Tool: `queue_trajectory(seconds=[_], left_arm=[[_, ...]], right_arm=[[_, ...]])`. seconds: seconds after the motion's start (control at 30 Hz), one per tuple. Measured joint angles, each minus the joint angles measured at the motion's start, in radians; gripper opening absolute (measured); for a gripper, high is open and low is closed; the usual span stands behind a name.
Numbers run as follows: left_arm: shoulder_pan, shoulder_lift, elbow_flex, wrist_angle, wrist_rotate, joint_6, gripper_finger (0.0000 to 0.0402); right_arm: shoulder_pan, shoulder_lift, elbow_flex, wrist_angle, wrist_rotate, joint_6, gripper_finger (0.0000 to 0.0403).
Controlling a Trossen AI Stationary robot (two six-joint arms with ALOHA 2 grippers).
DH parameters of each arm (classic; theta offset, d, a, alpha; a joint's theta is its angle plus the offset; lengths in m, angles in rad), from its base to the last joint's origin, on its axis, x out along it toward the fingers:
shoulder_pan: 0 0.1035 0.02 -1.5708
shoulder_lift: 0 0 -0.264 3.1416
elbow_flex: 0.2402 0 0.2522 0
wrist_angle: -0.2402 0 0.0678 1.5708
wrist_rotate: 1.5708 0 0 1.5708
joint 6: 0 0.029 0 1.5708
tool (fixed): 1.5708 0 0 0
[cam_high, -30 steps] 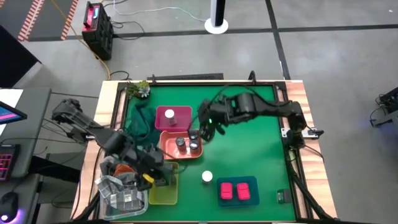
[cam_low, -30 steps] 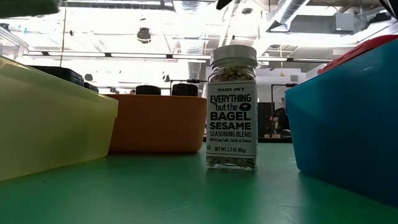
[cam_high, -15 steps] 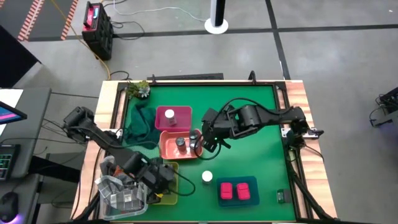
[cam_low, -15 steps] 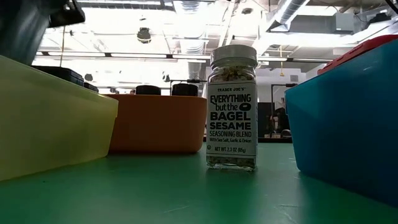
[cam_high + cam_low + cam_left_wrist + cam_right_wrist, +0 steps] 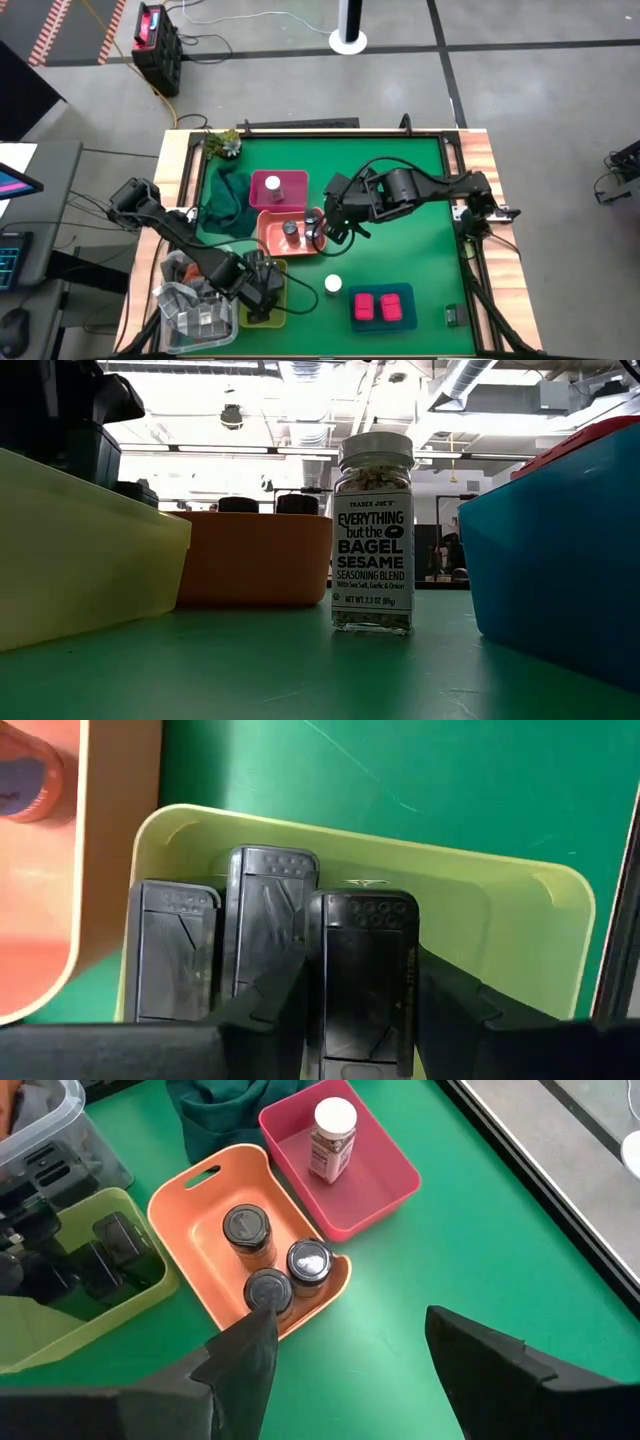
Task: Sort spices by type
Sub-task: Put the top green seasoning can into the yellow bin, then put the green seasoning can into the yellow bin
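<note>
Gripping a dark box (image 5: 362,982) with my left gripper (image 5: 360,1010) inside the yellow tray (image 5: 500,910); right gripper (image 5: 345,1345) hangs open near the orange tray (image 5: 190,1200).

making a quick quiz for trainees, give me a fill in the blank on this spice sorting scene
1. The left end effector holds a dark box over the ____ tray.
2. The orange tray holds ____ grey-lidded jars.
3. The white-capped jar in the pink tray stands ____.
4. The blue tray holds two ____ boxes.

Missing words: yellow; three; upright; pink
</note>
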Motion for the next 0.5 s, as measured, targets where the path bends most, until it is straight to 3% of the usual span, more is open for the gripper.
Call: queue_trajectory(seconds=[0.5], left_arm=[[-0.006, 0.000, -0.001, -0.002, -0.012, 0.000, 0.0213]], right_arm=[[0.006, 0.000, 0.000, 0.016, -0.001, 0.008, 0.0282]])
